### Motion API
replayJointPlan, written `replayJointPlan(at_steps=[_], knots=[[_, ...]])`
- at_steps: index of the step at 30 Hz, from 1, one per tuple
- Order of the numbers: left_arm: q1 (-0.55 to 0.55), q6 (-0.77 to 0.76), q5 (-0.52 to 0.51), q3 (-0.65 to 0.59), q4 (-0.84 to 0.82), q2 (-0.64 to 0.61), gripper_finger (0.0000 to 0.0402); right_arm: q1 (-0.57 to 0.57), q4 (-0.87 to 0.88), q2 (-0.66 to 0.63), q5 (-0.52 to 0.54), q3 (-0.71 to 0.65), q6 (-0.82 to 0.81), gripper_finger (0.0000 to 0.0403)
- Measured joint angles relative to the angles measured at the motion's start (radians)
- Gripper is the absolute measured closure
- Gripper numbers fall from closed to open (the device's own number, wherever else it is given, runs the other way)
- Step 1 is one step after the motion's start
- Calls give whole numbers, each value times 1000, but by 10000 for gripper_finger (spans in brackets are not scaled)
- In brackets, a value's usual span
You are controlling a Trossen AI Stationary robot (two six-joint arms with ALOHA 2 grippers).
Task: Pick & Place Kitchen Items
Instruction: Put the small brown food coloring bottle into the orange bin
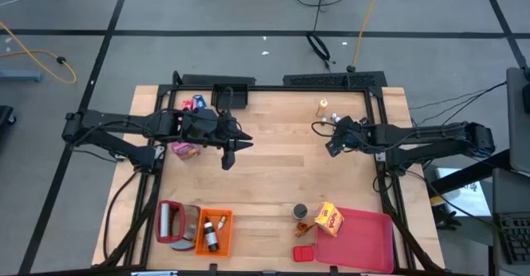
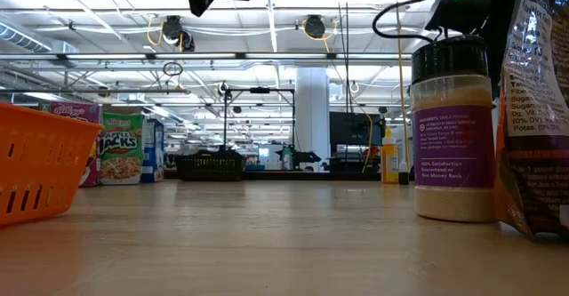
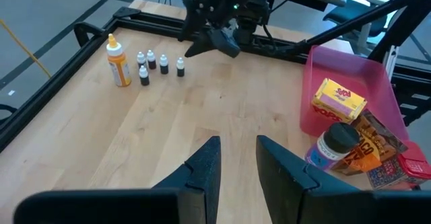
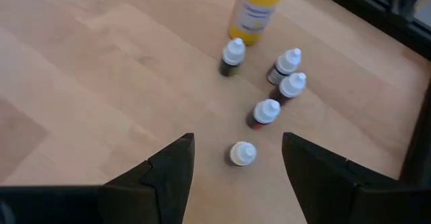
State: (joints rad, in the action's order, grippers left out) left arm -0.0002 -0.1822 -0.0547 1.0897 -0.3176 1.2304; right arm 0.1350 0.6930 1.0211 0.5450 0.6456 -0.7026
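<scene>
High view: the pale wooden surface (image 1: 273, 168) carries a flat pink-red tray (image 1: 364, 243) at its near right corner, with a yellow food box (image 1: 330, 218) on the tray's edge, and an orange rectangular crate (image 1: 213, 232) near left. The left pincer (image 1: 229, 153) hangs over the middle-left. The right pincer (image 1: 332, 140) sits far right, just beside the orange bottle (image 1: 321, 107).
Low view: labels read here: a clear spice jar with a black lid and purple label (image 2: 453, 136) stands in front on the right. Cereal boxes (image 2: 116, 154) stand behind the crate's rim.
Left wrist view: the left pincer (image 3: 238, 160) is spread and empty over bare wood. The small bottles and the tray lie well apart ahead.
Right wrist view: the tiny white-capped bottles (image 4: 279, 89) count out as five. One (image 4: 242, 153) lies between the widely spread fingers (image 4: 168, 170) of the right pincer, which touch nothing.
</scene>
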Motion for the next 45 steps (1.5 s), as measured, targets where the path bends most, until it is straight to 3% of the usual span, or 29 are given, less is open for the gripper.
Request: replayJointPlan(at_steps=[8, 21, 28, 34, 45], knots=[[0, 0, 0, 0, -1, 0, 307, 49, 10, 29, 1, -17, -42, 185], [0, 5, 0, 0, 0, 0, 307, 116, -281, 28, -84, -197, 1, 183], [0, 5, 0, 0, 0, 0, 307, 142, -355, 28, -103, -257, 8, 200], [0, 4, 0, 0, 0, 0, 307, 147, -417, 28, -113, -273, 16, 239], [0, 4, 0, 0, 0, 0, 307, 147, -442, 28, -136, -273, 54, 351]])
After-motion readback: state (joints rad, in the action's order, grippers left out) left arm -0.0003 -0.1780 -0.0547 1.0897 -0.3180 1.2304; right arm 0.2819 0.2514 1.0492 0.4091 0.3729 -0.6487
